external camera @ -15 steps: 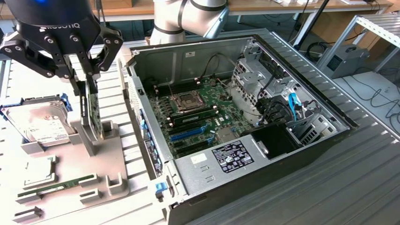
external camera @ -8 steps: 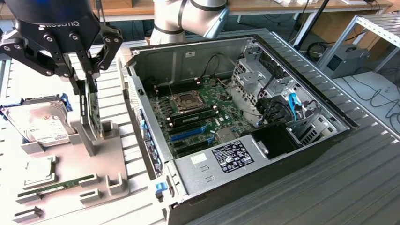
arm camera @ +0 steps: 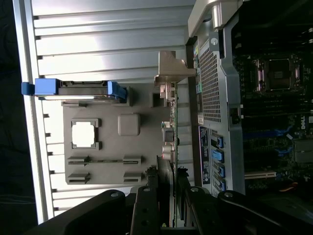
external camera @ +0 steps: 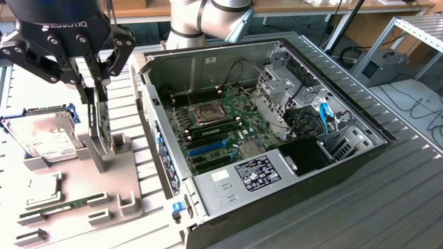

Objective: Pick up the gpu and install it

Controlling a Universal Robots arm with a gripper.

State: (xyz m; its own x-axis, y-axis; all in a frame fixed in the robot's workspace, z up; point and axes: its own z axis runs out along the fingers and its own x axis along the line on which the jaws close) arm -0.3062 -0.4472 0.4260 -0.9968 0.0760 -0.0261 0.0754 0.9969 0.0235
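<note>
Jaws half closed, clamped on the top edge of the gpu [external camera: 99,118]. The card is upright at the grey holder [external camera: 104,155] on the surface [external camera: 41,88], beside the open computer case [external camera: 304,207].

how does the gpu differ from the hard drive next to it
The gpu stands upright on edge, thin and dark, right under the gripper; the hard drive leans back, silver with a blue frame, away from the gripper. Both are at the grey holder.
</note>
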